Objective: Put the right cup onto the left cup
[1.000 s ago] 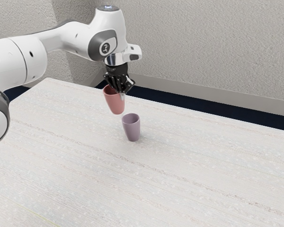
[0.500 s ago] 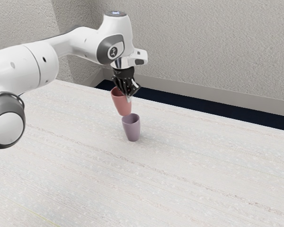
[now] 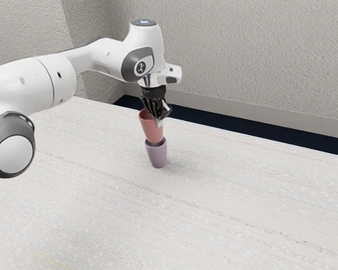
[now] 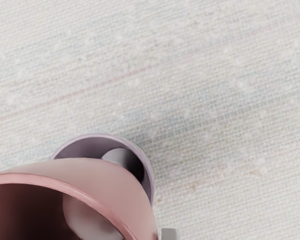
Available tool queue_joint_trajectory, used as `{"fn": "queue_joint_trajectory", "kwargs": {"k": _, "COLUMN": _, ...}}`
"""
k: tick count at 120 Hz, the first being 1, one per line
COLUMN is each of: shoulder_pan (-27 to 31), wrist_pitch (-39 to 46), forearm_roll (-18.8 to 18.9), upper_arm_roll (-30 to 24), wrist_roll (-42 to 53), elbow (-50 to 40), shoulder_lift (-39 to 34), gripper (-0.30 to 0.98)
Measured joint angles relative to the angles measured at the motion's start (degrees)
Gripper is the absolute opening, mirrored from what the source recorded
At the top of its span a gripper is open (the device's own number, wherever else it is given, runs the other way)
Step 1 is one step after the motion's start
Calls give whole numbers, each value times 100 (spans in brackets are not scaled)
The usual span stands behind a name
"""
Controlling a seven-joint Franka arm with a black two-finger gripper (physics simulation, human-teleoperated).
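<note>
The pink cup [image 3: 152,129] hangs from the gripper [image 3: 159,121], mouth up and somewhat tilted, its base leaning toward the exterior view's right. The jaws are closed down on its wall near the rim, with a pale fingertip [image 4: 168,234] against the outside; most of the cup's body lies below the jaws and to one side of them, toward the exterior view's left. Its base is at the mouth of the purple cup [image 3: 156,157]; whether the two touch I cannot tell. The purple cup stands upright on the table [image 3: 225,197], below the jaws, part of its inside showing past the pink cup in the wrist view.

Above the jaws, the wrist [image 3: 150,80] points down, slightly slanted. The arm [image 3: 31,87] comes in from the exterior view's left, reaches across above the table and bends down to the gripper. A small logo [image 3: 140,68] sits on the dark round joint cover above the jaws, too small to read.
</note>
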Motion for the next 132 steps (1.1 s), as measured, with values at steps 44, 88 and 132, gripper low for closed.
{"fn": "queue_joint_trajectory", "kwargs": {"k": 44, "shoulder_pan": 1, "wrist_pitch": 49, "forearm_roll": -7, "upper_arm_roll": 0, "wrist_roll": 105, "elbow": -20, "shoulder_lift": 118, "gripper": -10}}
{"fn": "queue_joint_trajectory", "kwargs": {"k": 88, "shoulder_pan": 1, "wrist_pitch": 64, "forearm_roll": 2, "upper_arm_roll": 9, "wrist_roll": 172, "elbow": -22, "shoulder_lift": 191, "gripper": -10}}
{"fn": "queue_joint_trajectory", "kwargs": {"k": 132, "shoulder_pan": 0, "wrist_pitch": 152, "forearm_roll": -38, "upper_arm_roll": 31, "wrist_roll": 231, "elbow": -148, "shoulder_lift": 340, "gripper": 1}}
